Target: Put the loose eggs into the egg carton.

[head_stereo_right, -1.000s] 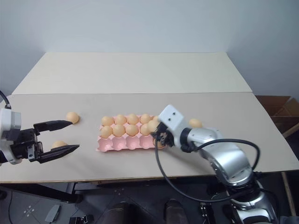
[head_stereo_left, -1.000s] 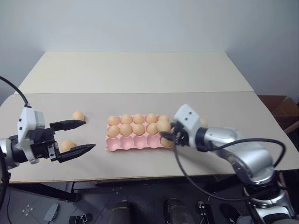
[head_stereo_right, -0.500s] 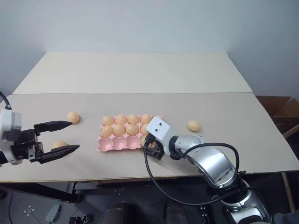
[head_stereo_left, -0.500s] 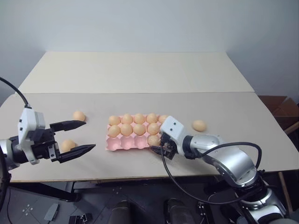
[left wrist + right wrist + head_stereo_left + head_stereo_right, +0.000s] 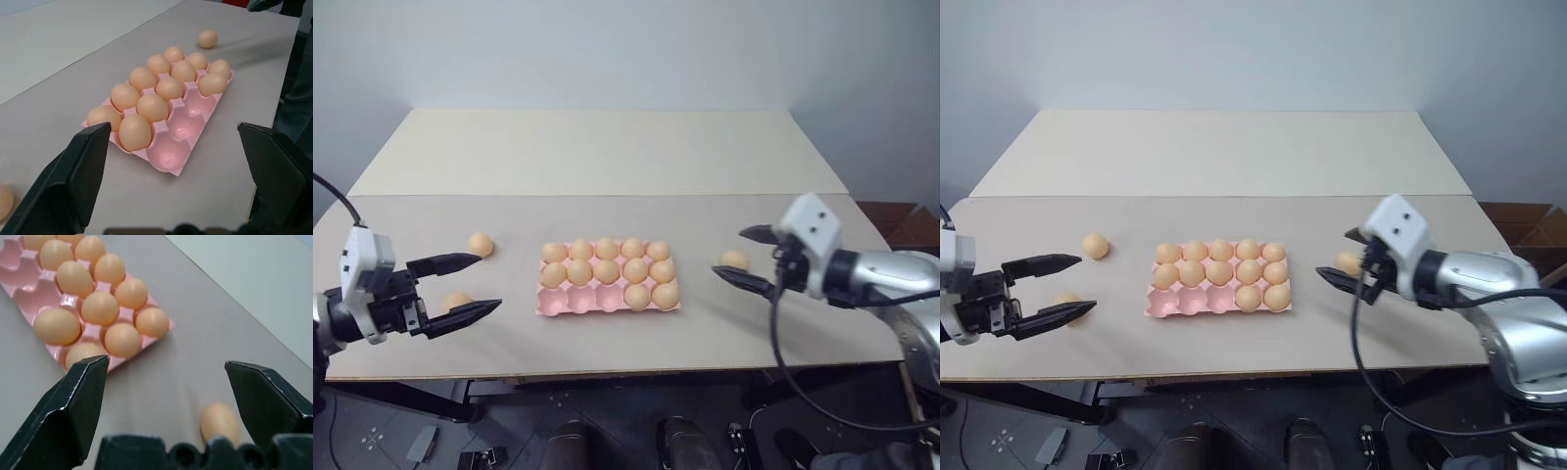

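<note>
Our right claw (image 5: 741,258) stood wide above the pale orange oval egg (image 5: 734,260) on the counter (image 5: 607,157); we judged squaring it up before closing best, then the pink moulded egg carton (image 5: 570,303).

Pink egg carton (image 5: 570,305); orange-tan eggs (image 5: 481,244); beige table (image 5: 607,157)

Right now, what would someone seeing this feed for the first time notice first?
The pink egg carton at mid-table, with twelve eggs seated and three cups empty in its near row. Three loose eggs lie on the table: two by the open left end effector, and one below the open right end effector, not gripped.
</note>
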Robot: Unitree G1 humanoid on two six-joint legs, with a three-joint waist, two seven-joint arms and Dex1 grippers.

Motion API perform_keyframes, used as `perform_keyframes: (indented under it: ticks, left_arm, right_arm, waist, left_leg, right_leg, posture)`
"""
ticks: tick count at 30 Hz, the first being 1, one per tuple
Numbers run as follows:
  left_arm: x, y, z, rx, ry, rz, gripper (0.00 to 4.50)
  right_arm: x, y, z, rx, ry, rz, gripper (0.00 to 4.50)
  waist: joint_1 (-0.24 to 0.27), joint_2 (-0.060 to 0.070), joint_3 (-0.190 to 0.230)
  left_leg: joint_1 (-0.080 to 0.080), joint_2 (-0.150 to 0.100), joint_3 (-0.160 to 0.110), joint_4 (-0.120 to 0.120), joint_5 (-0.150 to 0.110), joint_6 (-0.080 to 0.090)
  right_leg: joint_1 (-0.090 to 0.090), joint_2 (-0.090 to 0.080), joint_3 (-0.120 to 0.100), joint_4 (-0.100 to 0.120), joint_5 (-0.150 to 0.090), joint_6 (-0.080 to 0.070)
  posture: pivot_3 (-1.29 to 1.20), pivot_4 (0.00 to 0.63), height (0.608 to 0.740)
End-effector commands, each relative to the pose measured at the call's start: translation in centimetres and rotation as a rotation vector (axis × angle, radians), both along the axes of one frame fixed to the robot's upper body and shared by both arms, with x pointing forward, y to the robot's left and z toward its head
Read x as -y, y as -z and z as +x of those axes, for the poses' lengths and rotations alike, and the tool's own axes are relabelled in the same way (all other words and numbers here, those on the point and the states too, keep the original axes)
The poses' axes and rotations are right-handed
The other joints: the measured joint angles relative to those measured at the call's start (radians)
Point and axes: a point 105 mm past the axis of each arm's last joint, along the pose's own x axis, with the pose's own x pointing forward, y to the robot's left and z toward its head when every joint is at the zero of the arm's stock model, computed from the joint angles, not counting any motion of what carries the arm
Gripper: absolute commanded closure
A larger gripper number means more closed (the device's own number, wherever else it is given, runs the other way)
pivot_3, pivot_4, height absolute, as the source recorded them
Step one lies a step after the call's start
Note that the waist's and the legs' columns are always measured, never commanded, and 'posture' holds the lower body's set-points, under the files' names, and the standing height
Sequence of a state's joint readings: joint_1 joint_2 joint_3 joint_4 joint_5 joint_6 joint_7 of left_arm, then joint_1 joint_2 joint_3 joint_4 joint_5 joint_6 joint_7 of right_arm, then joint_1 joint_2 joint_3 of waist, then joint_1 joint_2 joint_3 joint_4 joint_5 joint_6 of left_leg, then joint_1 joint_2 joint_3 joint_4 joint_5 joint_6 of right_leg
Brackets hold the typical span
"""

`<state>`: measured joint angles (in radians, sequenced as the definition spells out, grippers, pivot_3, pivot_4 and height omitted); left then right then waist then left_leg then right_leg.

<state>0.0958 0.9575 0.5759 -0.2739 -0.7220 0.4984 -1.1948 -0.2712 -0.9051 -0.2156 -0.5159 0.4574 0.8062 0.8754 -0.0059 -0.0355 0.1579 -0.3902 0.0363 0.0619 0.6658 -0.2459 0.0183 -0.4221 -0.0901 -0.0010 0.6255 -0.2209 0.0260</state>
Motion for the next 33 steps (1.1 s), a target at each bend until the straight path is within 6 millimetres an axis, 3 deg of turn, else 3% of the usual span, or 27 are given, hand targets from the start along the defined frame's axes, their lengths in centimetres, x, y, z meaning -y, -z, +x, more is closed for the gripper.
perform_keyframes:
  ticks: [1, 5, 10, 13, 21, 29, 33]
  left_arm:
    - [-1.5, 0.1, -0.2, 0.003, -0.04, 0.036, 0.0]
    - [-1.5, 0.1, -0.8, 0.004, -0.038, 0.025, 0.0]
    - [-1.2, -0.2, -1.0, 0.016, -0.039, 0.02, 0.0]
    - [-0.6, -0.8, -0.8, 0.04, -0.022, 0.024, 0.0]
    - [0.4, -1.1, -0.3, 0.066, 0.017, 0.022, 0.0]
    - [0.6, -1.3, -0.2, 0.079, 0.019, 0.028, 0.0]
    - [0.6, -1.3, -0.5, 0.08, 0.016, 0.033, 0.0]
  right_arm:
    - [2.6, -0.7, -0.9, 0.065, -0.07, -0.042, 0.07]
    - [4.5, 1.1, -1.5, 0.02, -0.074, -0.032, 0.07]
    - [4.8, 1.8, -0.8, 0.027, -0.032, -0.021, 0.07]
    - [4.4, 1.8, 0.6, 0.045, 0.004, -0.021, 0.07]
    - [3.9, 4.4, 7.6, 0.057, 0.191, -0.084, 0.07]
    - [3.6, 8.0, 10.6, -0.068, 0.248, -0.147, 0.07]
    - [3.4, 7.9, 11.1, -0.078, 0.273, -0.119, 1.01]
  waist:
    - [-0.003, 0.0, 0.0]
    - [-0.006, 0.0, 0.0]
    - [-0.006, 0.0, 0.0]
    - [-0.007, 0.0, 0.0]
    - [-0.008, 0.0, 0.0]
    - [-0.006, 0.0, 0.0]
    - [-0.009, 0.0, 0.0]
  left_leg:
    - [0.0, 0.0, 0.0, 0.0, 0.0, 0.0]
    - [0.0, 0.001, 0.0, 0.0, 0.0, 0.0]
    - [0.001, 0.001, 0.001, 0.0, 0.0, 0.0]
    - [0.001, 0.001, 0.001, 0.0, 0.0, 0.0]
    - [0.0, 0.0, 0.002, 0.0, 0.0, 0.0]
    - [0.0, 0.0, 0.002, -0.001, 0.0, 0.0]
    - [0.0, 0.0, 0.002, -0.001, 0.0, 0.0]
  right_leg:
    - [0.0, 0.0, 0.0, 0.0, 0.0, 0.0]
    - [0.0, 0.0, 0.0, 0.0, 0.0, 0.0]
    - [0.0, 0.0, 0.001, 0.001, 0.0, 0.0]
    - [0.0, 0.0, 0.001, 0.001, -0.001, -0.001]
    - [-0.002, 0.0, 0.002, 0.001, 0.0, -0.001]
    - [-0.001, 0.0, 0.002, 0.001, 0.0, 0.0]
    - [-0.001, 0.0, 0.002, 0.001, 0.0, 0.0]
  posture:
    - [0.0, 0.15, 0.74]
    - [0.0, 0.15, 0.74]
    - [0.0, 0.15, 0.74]
    - [0.0, 0.15, 0.74]
    - [0.0, 0.15, 0.74]
    - [0.0, 0.15, 0.74]
    - [0.0, 0.15, 0.74]
